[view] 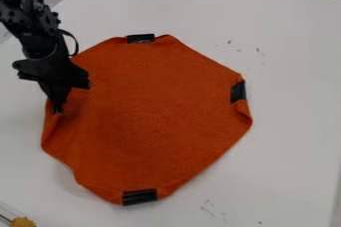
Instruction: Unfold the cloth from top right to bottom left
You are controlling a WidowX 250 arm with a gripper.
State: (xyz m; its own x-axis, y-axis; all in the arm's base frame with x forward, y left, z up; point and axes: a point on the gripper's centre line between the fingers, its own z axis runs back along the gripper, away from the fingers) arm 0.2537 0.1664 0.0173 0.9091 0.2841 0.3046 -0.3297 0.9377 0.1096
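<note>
Orange many-sided fabric cloth lies mostly spread on flat white table; my slim black gripper at its left edge, likely placed to work fold there; whether I'm clamped on it, cannot tell

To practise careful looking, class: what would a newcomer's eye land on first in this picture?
A large orange cloth would draw the eye first, lying mid-picture on a smooth white table. Next come three black patches at its top, right and bottom edges, and the robot's black hand down at its left side.
</note>
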